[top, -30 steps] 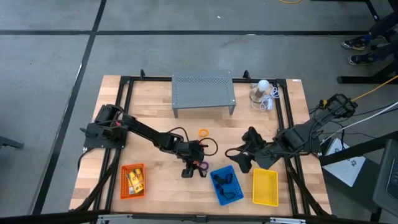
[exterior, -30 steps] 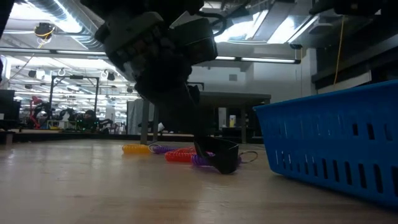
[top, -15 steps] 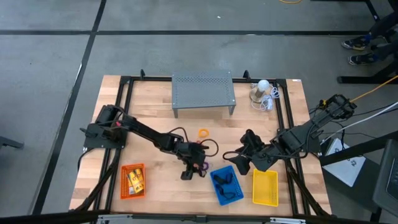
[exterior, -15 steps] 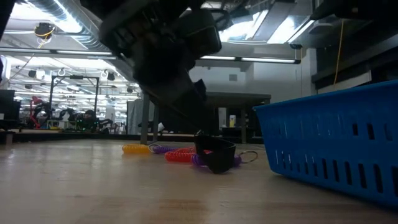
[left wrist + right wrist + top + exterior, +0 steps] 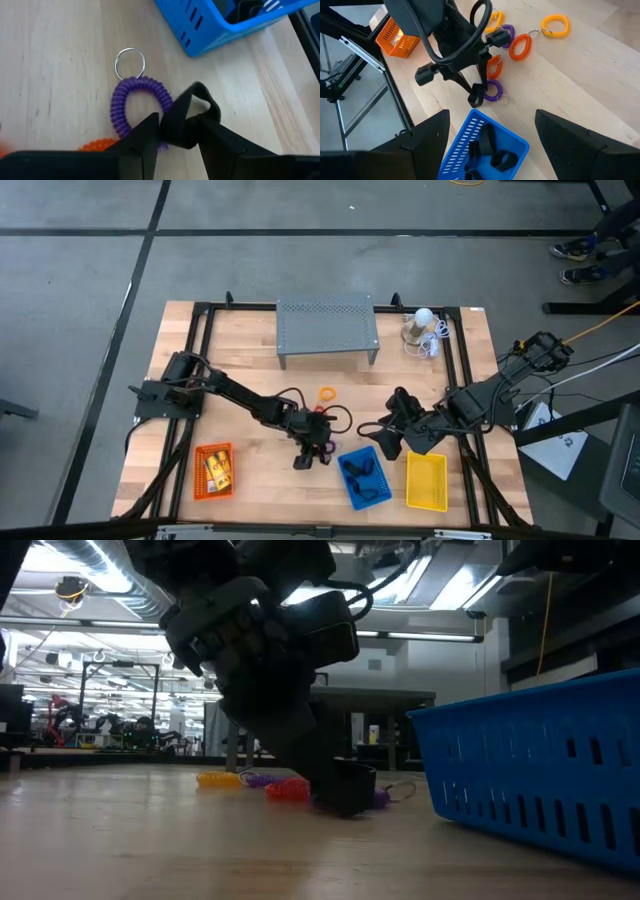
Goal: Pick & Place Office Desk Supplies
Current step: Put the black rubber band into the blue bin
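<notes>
A small black clip [image 5: 192, 117] lies on the table beside a purple coil loop [image 5: 135, 100] with a metal ring, a little left of the blue basket [image 5: 363, 477]. My left gripper [image 5: 311, 456] is down on the clip with a finger on either side of it. An orange coil [image 5: 97, 145] lies next to the purple one. In the low view the clip [image 5: 348, 790] is half hidden behind the left gripper. Farther back lies an orange loop [image 5: 327, 394]. My right gripper [image 5: 490, 145] hangs open above the blue basket's far side, holding nothing. My left gripper pinches the black clip between its two fingers, one finger on the side toward the purple coil [image 5: 167, 117] and one on the opposite side. The fingers slant down from the table's left. The clip's underside rests on the table.
The blue basket holds several black clips. An orange basket [image 5: 213, 470] with yellow-orange packets stands at the near left, a yellow basket [image 5: 426, 480] at the near right. A grey perforated shelf [image 5: 327, 328] and a white bulb with cord [image 5: 424, 320] stand at the back.
My left gripper has sunk toward the table and tipped a little further down over the black clip. In the low view its fingers now cover part of the clip, which stays on the table by the purple coil.
</notes>
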